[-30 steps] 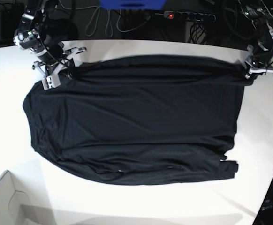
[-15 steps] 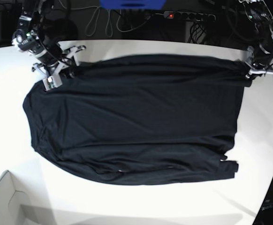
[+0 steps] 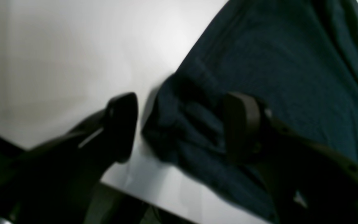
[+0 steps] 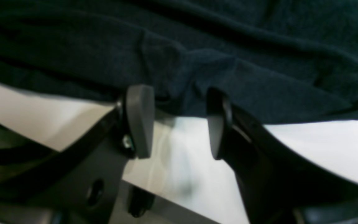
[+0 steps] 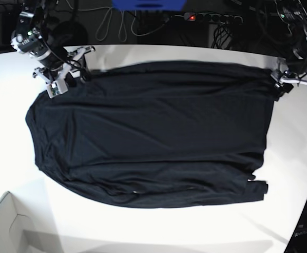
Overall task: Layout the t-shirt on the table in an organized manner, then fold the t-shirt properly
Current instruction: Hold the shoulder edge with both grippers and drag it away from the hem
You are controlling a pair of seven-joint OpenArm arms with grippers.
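The shirt [image 5: 148, 132] lies spread flat across the middle of the table [image 5: 159, 226]. At its far left corner the right gripper [image 4: 179, 121] has its jaws parted, with the hem reaching in between the fingertips and only table farther back. At the far right corner the left gripper [image 3: 179, 124] stands wide, a bunched fold of cloth loose between its jaws.

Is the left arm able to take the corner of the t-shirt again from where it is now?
Probably yes. The left hand stands open around the bunched corner of the t-shirt, which lies on the table, and nothing blocks it.
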